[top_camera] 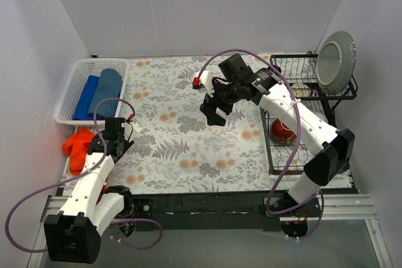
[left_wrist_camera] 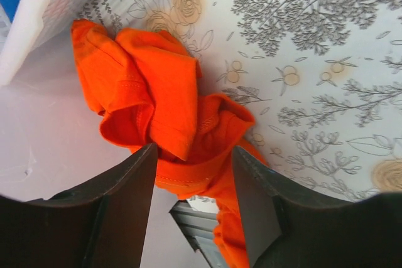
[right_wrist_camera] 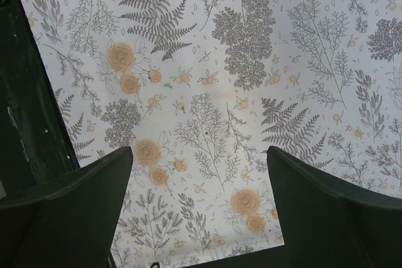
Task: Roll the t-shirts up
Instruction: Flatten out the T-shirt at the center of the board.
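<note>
A crumpled orange-red t-shirt lies over the table's left edge; the left wrist view shows it bunched between the mat and the bare edge. My left gripper is open, its jaws straddling the shirt's lower fold, not closed on it. Two blue t-shirts, royal blue and teal-blue, lie in the white basket at the far left. My right gripper hangs open and empty above the middle of the floral mat.
A black wire dish rack stands at the right with a grey plate upright in it and a dark-red bowl in its lower part. The metal table frame shows under the shirt.
</note>
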Robot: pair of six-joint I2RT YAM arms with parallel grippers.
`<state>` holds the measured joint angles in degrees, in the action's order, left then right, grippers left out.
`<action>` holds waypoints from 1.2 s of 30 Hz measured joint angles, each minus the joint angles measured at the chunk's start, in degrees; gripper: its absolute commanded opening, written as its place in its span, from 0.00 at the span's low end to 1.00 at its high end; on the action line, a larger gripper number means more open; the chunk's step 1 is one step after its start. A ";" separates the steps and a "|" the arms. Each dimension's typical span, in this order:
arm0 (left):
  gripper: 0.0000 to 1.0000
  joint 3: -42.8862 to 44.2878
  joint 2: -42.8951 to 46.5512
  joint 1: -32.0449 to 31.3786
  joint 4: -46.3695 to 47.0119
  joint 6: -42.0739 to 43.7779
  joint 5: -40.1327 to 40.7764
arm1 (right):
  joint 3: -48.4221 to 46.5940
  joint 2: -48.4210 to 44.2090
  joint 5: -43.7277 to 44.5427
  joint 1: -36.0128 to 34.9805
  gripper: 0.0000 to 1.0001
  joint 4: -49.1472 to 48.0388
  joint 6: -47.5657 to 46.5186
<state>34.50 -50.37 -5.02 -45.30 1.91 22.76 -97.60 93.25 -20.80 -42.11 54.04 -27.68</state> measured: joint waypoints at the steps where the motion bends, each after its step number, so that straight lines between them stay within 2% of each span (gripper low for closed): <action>1: 0.46 -0.07 -0.39 1.01 0.85 1.64 -0.04 | 0.00 -0.33 0.07 -0.02 0.96 0.02 -0.13; 8: 0.41 -0.26 -6.38 10.08 6.54 10.34 -1.55 | -0.26 -1.36 0.70 -0.37 0.97 0.09 -0.81; 16: 0.32 -3.26 -10.60 11.28 11.69 13.97 -2.95 | -5.07 -1.03 0.74 -1.46 0.97 0.20 -0.79; 19: 0.14 -3.65 -11.54 11.28 13.66 14.62 -3.15 | -5.16 -0.79 0.98 -2.08 0.97 0.24 -1.01; 20: 0.00 -3.82 -11.89 11.28 14.12 14.67 -3.23 | -5.16 -0.55 1.14 -2.32 0.97 0.24 -1.07; 27: 0.00 -2.05 -15.87 11.28 12.04 13.70 -4.94 | -5.27 0.90 2.84 -3.45 0.97 0.31 -1.53; 31: 0.00 8.72 -15.96 11.43 1.66 11.10 -12.66 | -6.69 1.57 5.57 -3.98 0.97 0.13 -2.10; 34: 0.00 18.40 -13.05 11.65 -8.24 11.78 -26.80 | -7.50 1.62 8.44 -4.15 0.97 -0.46 -2.51; 36: 0.00 20.44 -8.92 11.54 -13.51 12.44 -35.82 | -7.65 1.62 10.34 -4.17 0.97 -1.09 -2.62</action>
<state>54.94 -59.29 6.52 -58.81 14.35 -13.06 -105.25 94.87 -10.46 -46.28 52.95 -30.30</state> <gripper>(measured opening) 0.013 0.969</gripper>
